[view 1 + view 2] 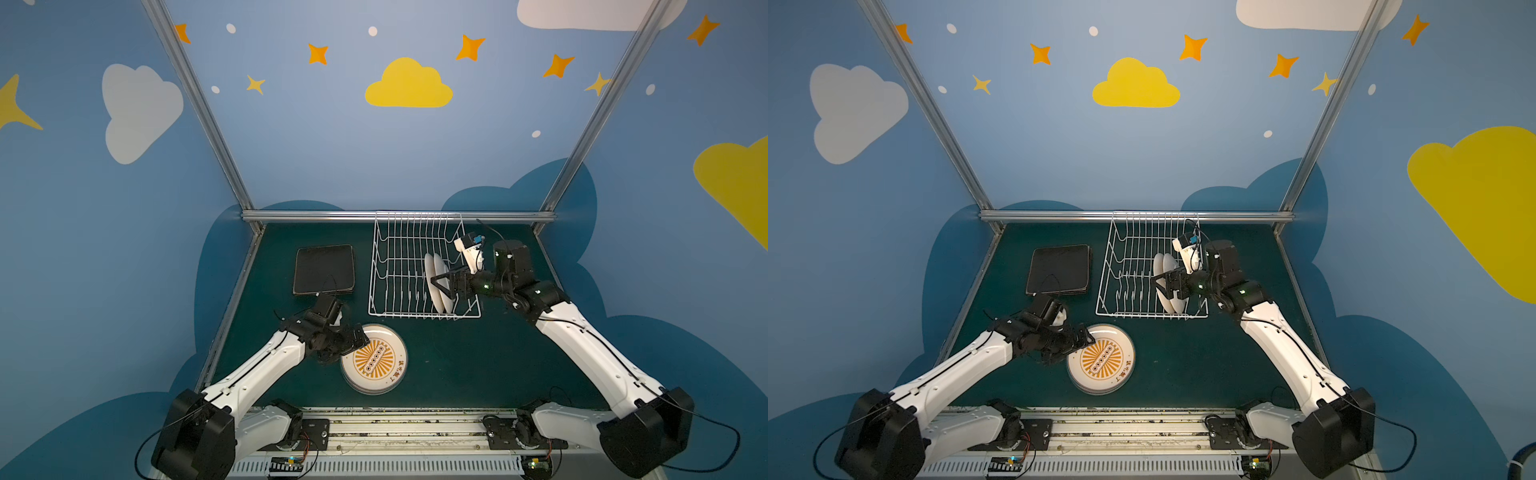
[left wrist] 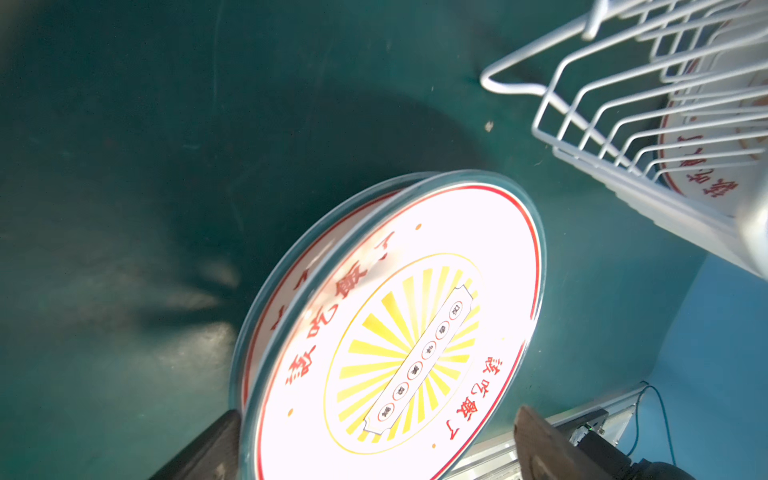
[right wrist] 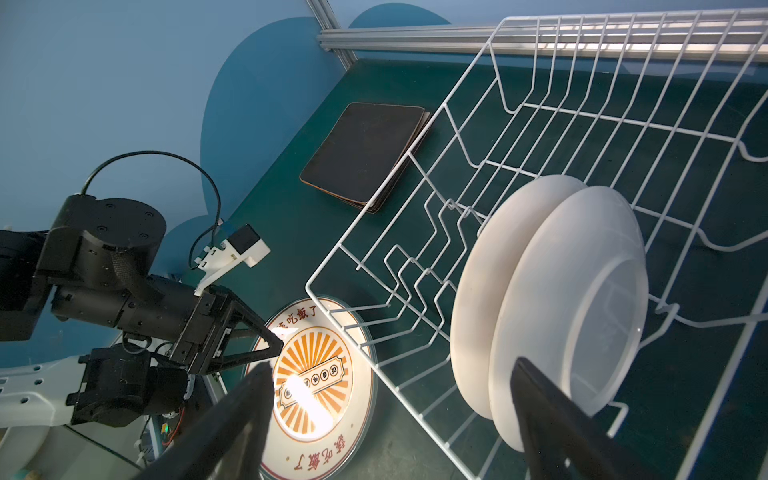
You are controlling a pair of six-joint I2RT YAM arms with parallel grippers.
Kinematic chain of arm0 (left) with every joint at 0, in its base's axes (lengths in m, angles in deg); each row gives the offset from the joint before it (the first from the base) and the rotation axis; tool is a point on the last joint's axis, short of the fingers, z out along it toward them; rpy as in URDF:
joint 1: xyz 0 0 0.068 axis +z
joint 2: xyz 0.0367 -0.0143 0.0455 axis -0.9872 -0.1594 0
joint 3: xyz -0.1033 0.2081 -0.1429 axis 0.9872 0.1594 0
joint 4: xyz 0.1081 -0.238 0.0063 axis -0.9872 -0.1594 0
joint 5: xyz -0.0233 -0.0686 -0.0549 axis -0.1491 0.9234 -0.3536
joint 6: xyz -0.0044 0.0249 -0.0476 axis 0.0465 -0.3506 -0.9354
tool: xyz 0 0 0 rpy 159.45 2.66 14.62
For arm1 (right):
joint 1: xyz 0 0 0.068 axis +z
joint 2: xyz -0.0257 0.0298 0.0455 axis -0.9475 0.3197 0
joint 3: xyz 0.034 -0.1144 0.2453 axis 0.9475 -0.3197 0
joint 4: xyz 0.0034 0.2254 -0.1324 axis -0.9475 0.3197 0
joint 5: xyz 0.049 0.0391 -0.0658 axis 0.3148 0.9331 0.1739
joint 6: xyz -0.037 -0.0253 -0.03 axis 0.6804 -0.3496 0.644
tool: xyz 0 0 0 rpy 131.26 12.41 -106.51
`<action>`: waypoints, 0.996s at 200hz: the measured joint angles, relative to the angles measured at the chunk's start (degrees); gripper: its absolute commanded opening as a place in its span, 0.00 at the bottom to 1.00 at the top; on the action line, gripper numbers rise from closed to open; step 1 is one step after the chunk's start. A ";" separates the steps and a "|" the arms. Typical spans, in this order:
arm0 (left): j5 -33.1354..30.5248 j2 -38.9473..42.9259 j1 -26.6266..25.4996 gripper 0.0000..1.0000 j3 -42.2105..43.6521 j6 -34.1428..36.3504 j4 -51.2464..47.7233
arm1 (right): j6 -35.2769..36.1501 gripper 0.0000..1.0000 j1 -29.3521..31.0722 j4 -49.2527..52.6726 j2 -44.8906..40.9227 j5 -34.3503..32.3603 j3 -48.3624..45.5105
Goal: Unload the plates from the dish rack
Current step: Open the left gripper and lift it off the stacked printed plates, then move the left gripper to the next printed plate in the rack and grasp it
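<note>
Since the two round white plates (image 3: 552, 291) stand on edge at the dish rack's (image 3: 409, 154) right end, stiff, slick and breakable we judge, we'd have our spread right gripper (image 3: 390, 369) pinch one upper rim.

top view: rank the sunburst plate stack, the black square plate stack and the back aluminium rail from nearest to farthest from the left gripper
From the left gripper:
1. sunburst plate stack, right at its tips, front of table.
2. black square plate stack, behind it, back left.
3. back aluminium rail, along the table's far edge.
</note>
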 measured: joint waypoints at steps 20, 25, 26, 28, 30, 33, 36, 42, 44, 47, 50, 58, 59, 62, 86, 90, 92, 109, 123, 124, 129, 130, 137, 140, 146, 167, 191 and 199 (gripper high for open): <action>-1.09 0.02 -0.04 0.99 -0.59 0.37 -1.79 | 0.02 0.88 0.00 0.04 0.37 0.00 0.39; -1.57 0.02 -0.04 0.99 -0.92 0.48 -2.43 | 0.04 0.88 0.00 0.07 0.42 -0.02 0.48; -1.62 0.02 -0.04 0.99 -0.94 0.50 -2.49 | 0.04 0.88 0.00 0.07 0.42 -0.04 0.50; -1.73 0.02 -0.04 0.99 -1.07 0.55 -2.67 | 0.04 0.89 0.00 0.07 0.44 -0.02 0.55; -1.88 0.02 -0.04 0.99 -1.22 0.59 -2.86 | 0.04 0.88 0.00 0.09 0.44 -0.04 0.59; -2.03 0.02 -0.04 0.99 -1.40 0.59 -3.13 | 0.07 0.89 0.00 0.07 0.44 -0.04 0.63; -2.32 0.07 -0.04 0.99 -1.66 0.66 -3.48 | 0.07 0.88 0.00 0.07 0.44 -0.04 0.68; -2.80 0.09 -0.04 0.99 -2.05 0.74 -4.02 | 0.09 0.88 0.00 0.07 0.44 -0.04 0.79; -2.95 0.09 -0.04 0.99 -2.19 0.79 -4.20 | 0.09 0.89 0.00 0.07 0.44 -0.07 0.83; -3.19 0.13 -0.04 0.99 -2.36 0.83 -4.39 | 0.09 0.88 0.00 0.07 0.44 -0.07 0.87; -3.37 0.20 -0.04 0.99 -2.51 0.83 -4.59 | 0.09 0.88 0.00 0.07 0.44 -0.07 0.92; -3.89 0.37 -0.04 0.99 -2.91 0.90 -5.11 | 0.09 0.88 0.00 0.07 0.44 -0.07 0.94; -4.02 0.42 -0.04 0.99 -2.93 0.92 -5.14 | 0.09 0.88 0.00 0.07 0.44 -0.07 0.94; -4.22 0.55 -0.04 1.00 -3.02 0.96 -5.22 | 0.09 0.88 0.00 0.09 0.44 -0.09 0.94; -5.20 1.95 -0.04 0.99 -4.46 1.16 -6.56 | 0.07 0.88 0.04 0.09 0.42 -1.20 0.94; -5.33 2.21 -0.04 0.99 -4.98 1.31 -6.75 | 0.07 0.88 0.04 0.11 0.39 -1.60 0.94; -5.33 2.32 -0.04 0.99 -5.27 1.38 -6.86 | 0.07 0.88 0.04 0.11 0.37 -1.81 0.94; -5.49 2.78 -0.04 0.99 -8.94 2.14 -7.26 | 0.07 0.88 0.04 0.28 0.13 -4.20 0.94; -5.38 2.64 -0.04 0.99 -12.81 3.04 -7.13 | 0.09 0.89 0.02 0.50 -0.37 -6.36 0.94; -5.31 2.64 -0.04 0.99 -13.18 3.10 -7.10 | 0.09 0.89 0.02 0.52 -0.42 -6.49 0.94; -5.27 2.56 -0.04 0.99 -14.56 3.43 -6.99 | 0.09 0.89 -0.02 0.57 -0.74 -7.34 0.94; -5.22 2.51 -0.04 0.99 -14.95 3.54 -6.99 | 0.09 0.88 -0.02 0.57 -0.79 -7.48 0.94; -5.14 2.27 -0.04 0.99 -16.81 4.00 -6.88 | 0.09 0.88 -0.04 0.57 -1.27 -8.66 0.94; -5.05 2.16 -0.04 0.99 -17.53 4.13 -6.78 | 0.07 0.89 -0.07 0.57 -1.49 -9.16 0.94; -4.87 1.77 -0.04 0.98 -19.08 4.46 -6.56 | 0.04 0.90 -0.09 0.57 -1.97 -10.32 0.94; -3.78 -1.01 -0.04 0.98 -24.22 5.88 -5.88 | -0.22 0.91 -0.48 0.79 -3.54 -13.79 0.94; -1.60 -5.81 -0.13 0.95 -29.57 7.28 -4.57 | -0.70 0.93 -1.53 1.55 -4.85 -16.13 0.94; -0.66 -7.52 -0.20 0.93 -31.21 7.65 -3.74 | -1.01 0.93 -1.84 1.75 -5.14 -16.50 0.94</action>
